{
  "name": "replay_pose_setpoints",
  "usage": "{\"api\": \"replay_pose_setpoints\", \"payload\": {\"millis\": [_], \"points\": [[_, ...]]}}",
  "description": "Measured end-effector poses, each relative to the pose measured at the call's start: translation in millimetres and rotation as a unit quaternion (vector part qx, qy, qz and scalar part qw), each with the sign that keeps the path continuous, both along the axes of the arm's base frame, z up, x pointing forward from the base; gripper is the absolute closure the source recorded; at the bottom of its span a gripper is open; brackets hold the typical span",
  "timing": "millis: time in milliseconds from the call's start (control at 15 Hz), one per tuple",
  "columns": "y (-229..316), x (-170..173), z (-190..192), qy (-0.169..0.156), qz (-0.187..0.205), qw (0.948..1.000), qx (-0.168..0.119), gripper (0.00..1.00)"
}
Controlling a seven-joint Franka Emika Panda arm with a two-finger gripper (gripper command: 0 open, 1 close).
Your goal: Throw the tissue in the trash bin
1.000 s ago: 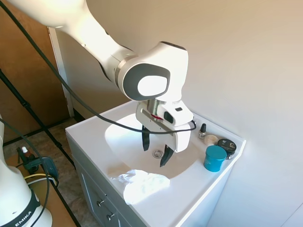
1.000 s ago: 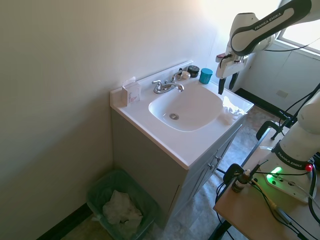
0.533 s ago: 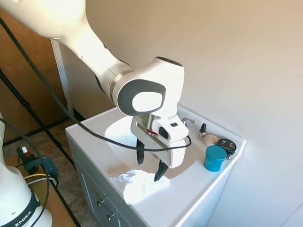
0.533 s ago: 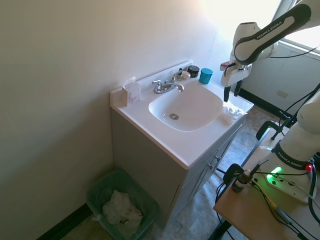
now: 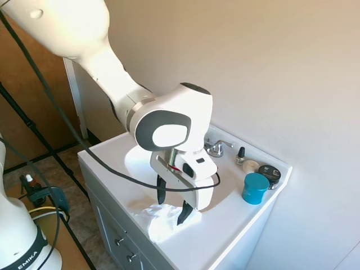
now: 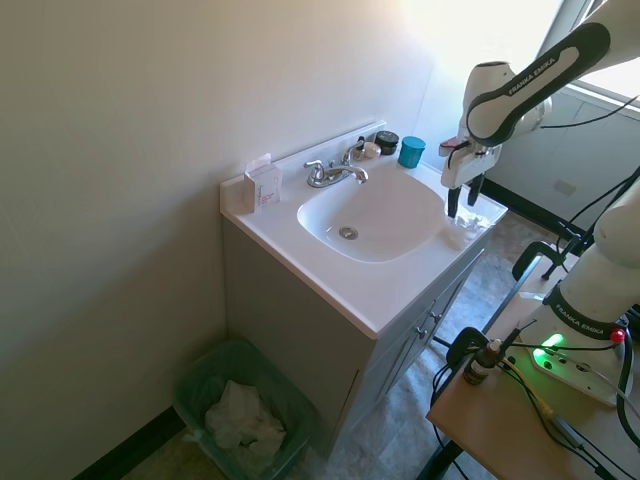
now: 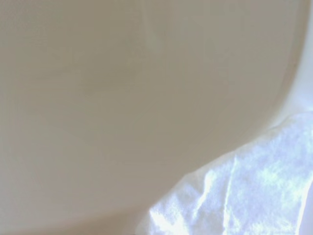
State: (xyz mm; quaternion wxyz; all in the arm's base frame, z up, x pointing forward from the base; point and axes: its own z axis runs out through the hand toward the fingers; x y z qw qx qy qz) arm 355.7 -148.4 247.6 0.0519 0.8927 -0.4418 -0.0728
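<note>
Lowered since the earlier frame: gripper (image 5: 170, 207) now straddles the tissue (image 5: 160, 220) on the vanity's front rim, jaws spread, nothing gripped. Grasp, lift and carry to floor trash bin (image 6: 200, 388) all remain.

Strong daylight pours in from a window (image 6: 600, 60) at the upper right of the second exterior view, washing out that corner. A sunlit patch glares on the tissue (image 5: 163, 219) and the vanity top (image 5: 225, 230). The wrist view is soft, perhaps out of focus; the tissue there is overexposed.
</note>
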Motion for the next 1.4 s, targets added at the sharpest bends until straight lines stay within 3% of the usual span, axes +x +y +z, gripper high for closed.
{"api": "replay_pose_setpoints", "payload": {"millis": [333,1400], "points": [[-0.6,0.9,-15.7,0.002,0.001,1.0,0.001,1.0],[6.3,7.9,-15.8,-0.014,0.009,0.9999,0.006,1.0]]}}
